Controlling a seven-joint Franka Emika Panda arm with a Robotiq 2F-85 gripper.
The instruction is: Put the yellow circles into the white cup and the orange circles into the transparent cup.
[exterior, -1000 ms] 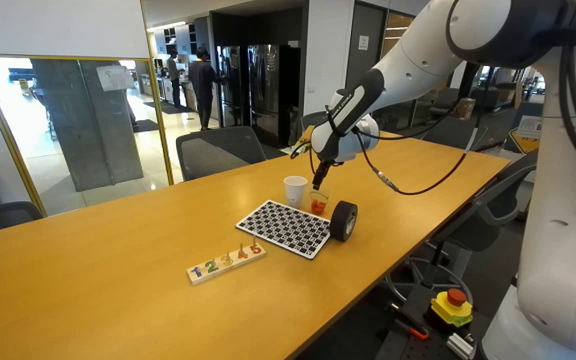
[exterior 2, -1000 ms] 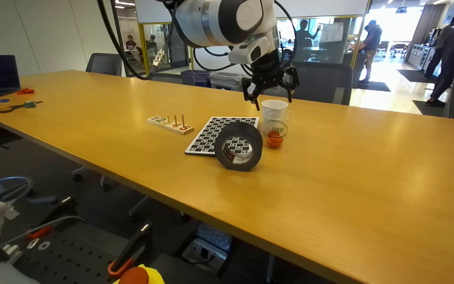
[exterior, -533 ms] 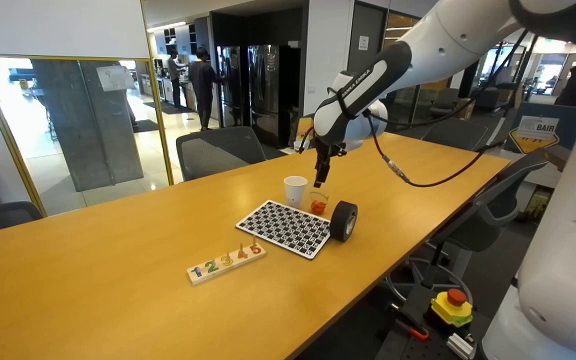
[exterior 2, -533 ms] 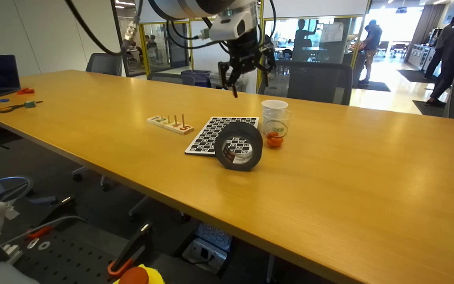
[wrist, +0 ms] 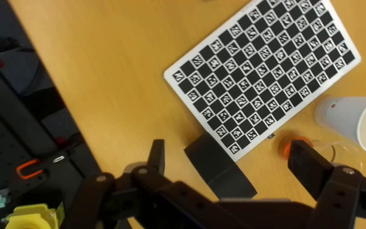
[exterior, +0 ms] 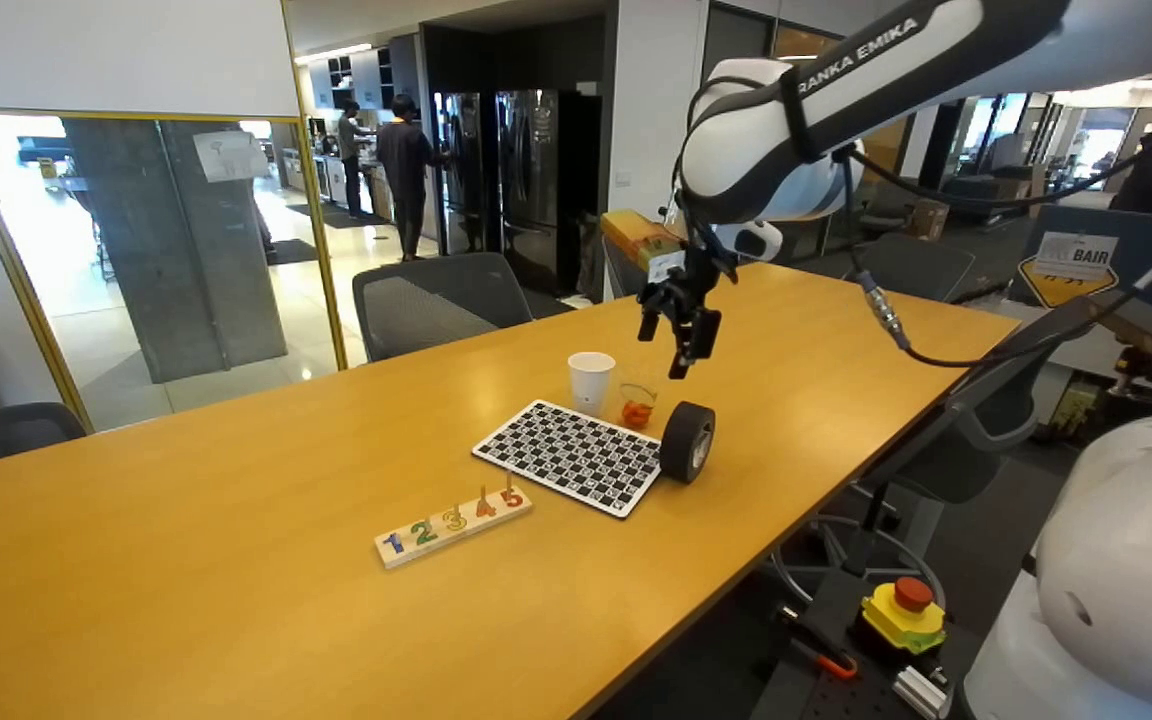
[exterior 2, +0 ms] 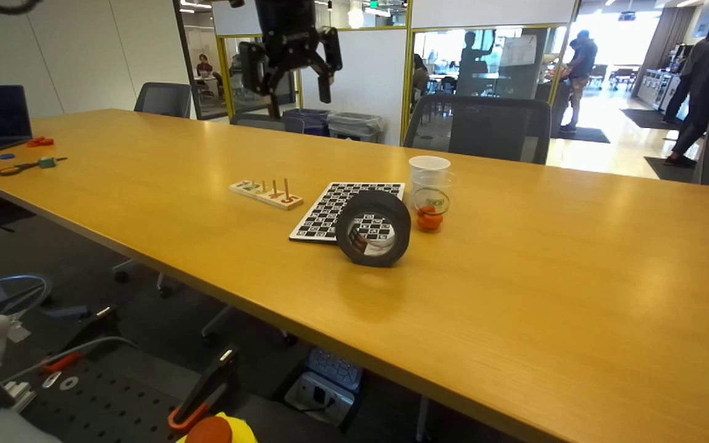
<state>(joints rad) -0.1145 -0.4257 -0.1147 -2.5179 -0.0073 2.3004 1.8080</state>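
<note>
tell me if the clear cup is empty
Not empty, part full: in both exterior views, orange circles lie at the bottom of the clear cup, see-through wall above.

Open tabletop (exterior 2: 576,289), tape roll (exterior: 681,442) near transparent cup (exterior 2: 433,199)

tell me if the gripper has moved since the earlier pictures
Yes: in an exterior view, the gripper has shifted higher and toward the picture's left, away from the white cup, which stands where it stood.

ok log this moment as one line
fingers: open, empty; orange circles: inside transparent cup; yellow circles: not visible; white cup: upright
</note>
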